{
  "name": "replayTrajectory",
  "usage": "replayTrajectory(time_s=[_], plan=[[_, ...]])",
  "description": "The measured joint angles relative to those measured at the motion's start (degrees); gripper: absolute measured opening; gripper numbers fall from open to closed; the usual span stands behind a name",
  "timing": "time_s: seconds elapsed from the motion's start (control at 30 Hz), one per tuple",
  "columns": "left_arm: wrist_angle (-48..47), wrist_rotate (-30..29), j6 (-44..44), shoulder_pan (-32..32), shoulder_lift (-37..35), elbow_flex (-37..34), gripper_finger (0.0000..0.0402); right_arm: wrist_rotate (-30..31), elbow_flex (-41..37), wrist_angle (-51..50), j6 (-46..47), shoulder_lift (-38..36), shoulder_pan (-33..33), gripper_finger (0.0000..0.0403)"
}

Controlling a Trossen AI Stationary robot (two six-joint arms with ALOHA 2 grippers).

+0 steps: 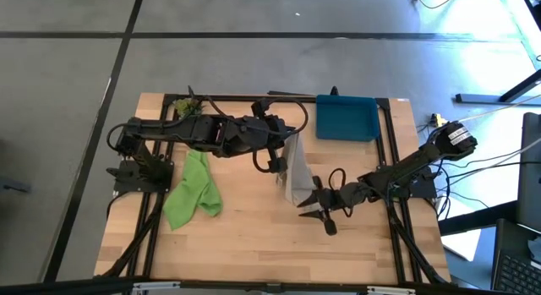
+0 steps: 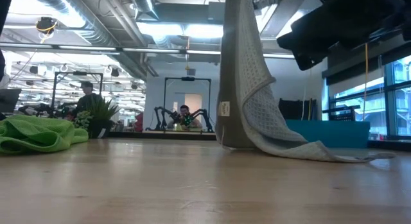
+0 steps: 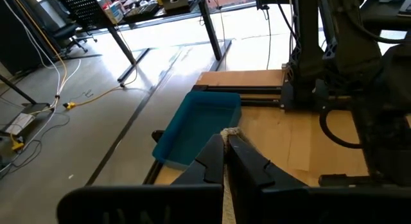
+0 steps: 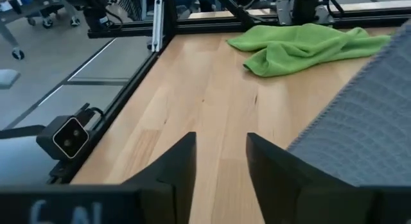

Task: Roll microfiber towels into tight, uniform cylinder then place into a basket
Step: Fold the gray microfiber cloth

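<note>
- The left pincer (image 1: 279, 166) was clenched on the grey towel (image 1: 297, 172), hanging unrolled near the empty basket (image 1: 347, 117).
- The right pincer (image 1: 319, 212) gaped, holding nothing.
- The green towel (image 1: 193, 192) lay crumpled, well apart from the basket.
- Judged: no rolling was done.

Hardly any readable text. Right wrist view: pale chars at bottom-left on the gripper's dark body (image 4: 64, 211), look like "6 AL" or similar, cut off by frame edge, can't read for sure. Low view: small white tag (image 2: 224, 108) on the grey towel (image 2: 247, 89) has a dark mark, too small to read. No brand, label or sign legible on the blue basket (image 1: 347, 117), the bench (image 1: 254, 236) or the room gear beyond.
</note>
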Motion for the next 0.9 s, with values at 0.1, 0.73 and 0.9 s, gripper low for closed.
replayTrajectory(time_s=[0.1,0.73,0.9], plan=[[-0.02,0.0,0.32,-0.02,0.0,0.0,0.0,3.01,0.0,-0.02,4.09,0.15,-0.22,0.0151],[-0.04,0.02,1.88,-0.04,0.0,0.0,0.0,10.53,0.0,0.11,16.4,6.91,-0.22,0.0154],[-0.04,0.04,1.9,-0.02,0.0,0.0,0.0,10.54,0.0,2.9,16.3,9.52,-0.22,0.0154]])
